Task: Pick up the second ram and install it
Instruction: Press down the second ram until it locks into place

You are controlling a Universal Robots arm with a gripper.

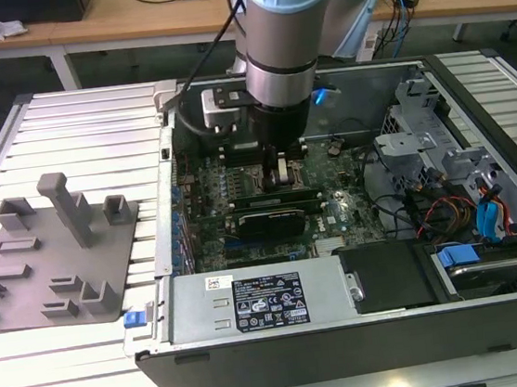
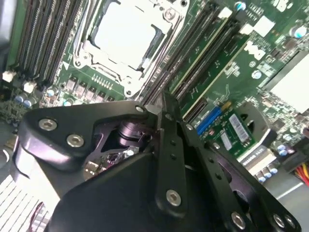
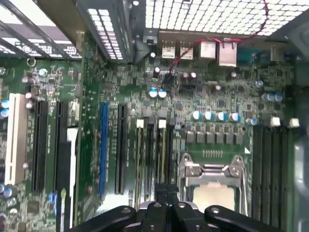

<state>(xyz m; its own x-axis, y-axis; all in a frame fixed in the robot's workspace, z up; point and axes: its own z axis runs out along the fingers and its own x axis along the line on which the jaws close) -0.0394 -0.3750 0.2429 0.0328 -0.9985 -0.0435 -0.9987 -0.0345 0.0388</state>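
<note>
Inspection of the work as it stands: the robot arm's black metal fingers (image 2: 170, 145) are down inside the open black desktop computer case (image 1: 350, 342), over the green motherboard

Finger state: in the second wrist view the two finger bars converge to a single tip, so I judge them pressed together. Whether something thin is nipped between them cannot be told.

Location of the task item: in the exterior view a long, narrow green memory stick (image 1: 240, 198) stands on edge directly beneath the fingertips, running out to either side of them. It sits in the row of long black memory slots (image 3: 149, 154) just beside the silver-framed processor socket (image 2: 125, 36). Contact between fingertips and stick cannot be confirmed.

The grey plastic fixture plate with upright posts (image 1: 24, 267) lies well away from the fingers, outside the case on the ribbed pale surface (image 1: 82, 120), and I see no green stick on it.

Judgement: the pick-up appears done and the step in hand is seating the stick. Finishing it calls for a straight, even downward push, stick square in its slot, until the end latches close
</note>
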